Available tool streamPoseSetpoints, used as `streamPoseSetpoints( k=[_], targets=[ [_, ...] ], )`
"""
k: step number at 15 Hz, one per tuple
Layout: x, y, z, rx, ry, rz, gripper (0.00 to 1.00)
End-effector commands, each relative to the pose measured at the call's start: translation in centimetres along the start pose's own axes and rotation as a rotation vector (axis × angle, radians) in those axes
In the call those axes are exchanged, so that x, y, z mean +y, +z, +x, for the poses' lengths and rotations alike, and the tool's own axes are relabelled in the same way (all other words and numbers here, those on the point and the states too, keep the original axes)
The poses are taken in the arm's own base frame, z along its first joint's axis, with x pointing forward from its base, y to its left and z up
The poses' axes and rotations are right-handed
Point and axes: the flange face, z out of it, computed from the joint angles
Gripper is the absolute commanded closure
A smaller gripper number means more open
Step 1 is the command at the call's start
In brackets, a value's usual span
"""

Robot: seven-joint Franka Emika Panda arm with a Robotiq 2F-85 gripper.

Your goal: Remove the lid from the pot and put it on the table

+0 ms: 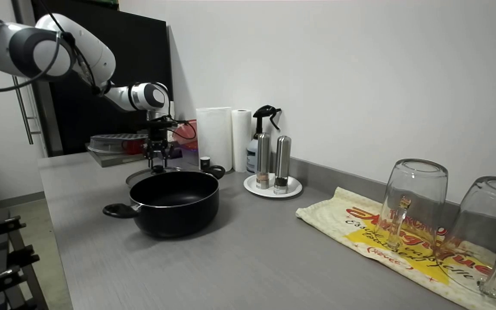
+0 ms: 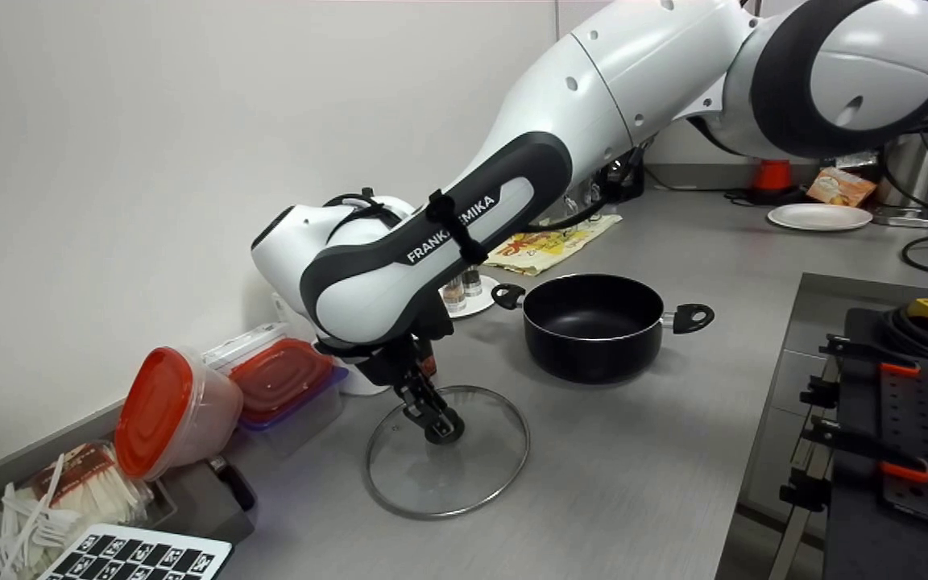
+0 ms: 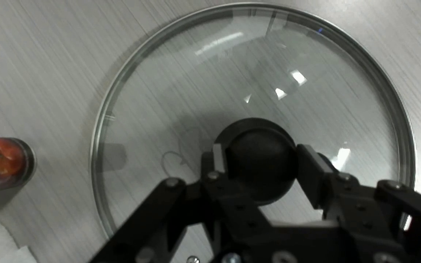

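The lid (image 2: 484,471) is round clear glass with a metal rim and a black central knob. It appears to lie flat on the grey table (image 2: 601,491), apart from the pot. It fills the wrist view (image 3: 203,84), and the pot partly hides it in an exterior view (image 1: 136,176). My gripper (image 3: 261,160) points down from above, with its fingers against both sides of the knob. It also shows in both exterior views (image 1: 158,163) (image 2: 441,423). The black pot (image 1: 177,219) stands uncovered on the table, its inside visible in both exterior views (image 2: 593,350).
A small jar (image 3: 4,164) stands beside the lid. Plastic tubs with red lids (image 2: 178,411) line the wall. Two grinders on a white plate (image 1: 273,189), paper rolls (image 1: 213,137) and a spray bottle (image 1: 252,155) stand behind the pot. Glasses (image 1: 416,202) sit on a patterned cloth (image 1: 342,206).
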Motion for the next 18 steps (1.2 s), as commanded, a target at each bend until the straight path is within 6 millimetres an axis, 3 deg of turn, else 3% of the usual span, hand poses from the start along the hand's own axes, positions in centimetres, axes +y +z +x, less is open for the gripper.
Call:
streamPoseSetpoints(
  k=[1, 2, 5, 6, 18],
  targets=[
    [0.16, -0.36, 0.10, -0.036, -0.013, -0.010, 0.26],
    [0.16, 0.15, -0.03, -0.013, 0.004, -0.001, 0.49],
    [0.32, 0.18, -0.09, -0.025, 0.007, -0.005, 0.27],
    [0.33, 0.07, -0.10, -0.024, 0.007, -0.005, 0.26],
    [0.31, -0.10, -0.10, -0.025, 0.007, -0.006, 0.26]
  ],
)
